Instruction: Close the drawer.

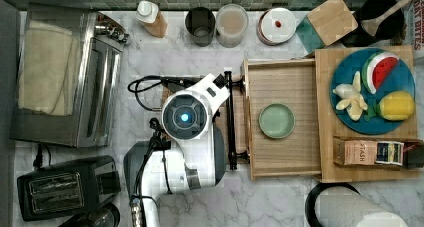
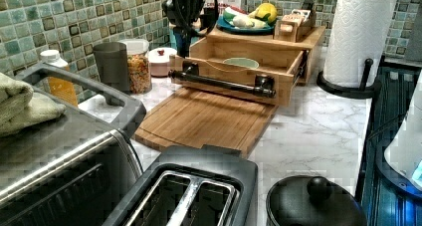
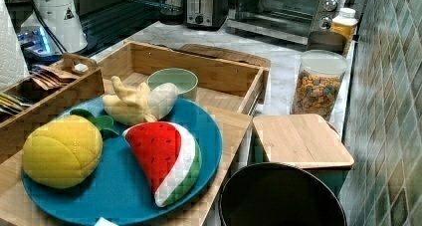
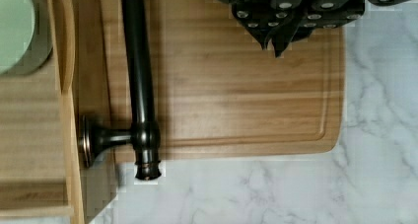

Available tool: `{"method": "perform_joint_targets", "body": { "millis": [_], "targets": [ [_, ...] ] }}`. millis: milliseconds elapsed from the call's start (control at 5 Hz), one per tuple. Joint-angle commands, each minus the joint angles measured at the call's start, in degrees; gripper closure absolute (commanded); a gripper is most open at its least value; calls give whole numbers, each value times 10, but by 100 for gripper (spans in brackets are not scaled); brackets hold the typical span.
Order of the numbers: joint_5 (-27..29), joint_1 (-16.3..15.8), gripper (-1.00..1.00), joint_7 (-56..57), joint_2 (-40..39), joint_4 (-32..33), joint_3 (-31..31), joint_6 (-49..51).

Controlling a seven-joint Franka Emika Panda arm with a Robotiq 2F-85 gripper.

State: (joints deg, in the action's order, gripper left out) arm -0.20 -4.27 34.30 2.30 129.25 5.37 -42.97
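The drawer (image 1: 280, 64) is a shallow light-wood tray, pulled out toward the top view's left from under the wooden slab top (image 1: 325, 112). A green bowl (image 1: 276, 120) sits inside it. Its long black bar handle (image 1: 231, 127) runs across the front on two posts. The handle (image 2: 221, 82) and drawer front (image 2: 229, 71) face the left view, and the drawer rim (image 3: 199, 54) also shows in the right view. My gripper (image 4: 276, 47) is shut with nothing in it and hovers over the cutting board (image 4: 236, 86), apart from the handle (image 4: 138, 61). In the left view the gripper (image 2: 183, 49) hangs above the handle's left end.
The arm's white wrist (image 1: 185, 117) covers most of the cutting board (image 2: 199, 119). A blue plate (image 1: 372, 122) of toy fruit and a tea box (image 1: 367, 152) sit on the slab. Jars (image 1: 231, 24) line the back wall. A toaster oven (image 1: 65, 77), toaster (image 1: 65, 187) and paper towel roll (image 2: 361, 34) stand around.
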Motion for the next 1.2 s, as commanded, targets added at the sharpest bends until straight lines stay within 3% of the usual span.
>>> {"method": "perform_joint_targets", "body": {
  "millis": [200, 800, 1200],
  "targets": [
    [-81, -11, 100, -23, -53, 40, 11, 6],
    [-182, -32, 100, -86, -101, 65, 0, -113],
    [-172, -18, 100, -74, -112, 40, -1, -103]
  ]
}}
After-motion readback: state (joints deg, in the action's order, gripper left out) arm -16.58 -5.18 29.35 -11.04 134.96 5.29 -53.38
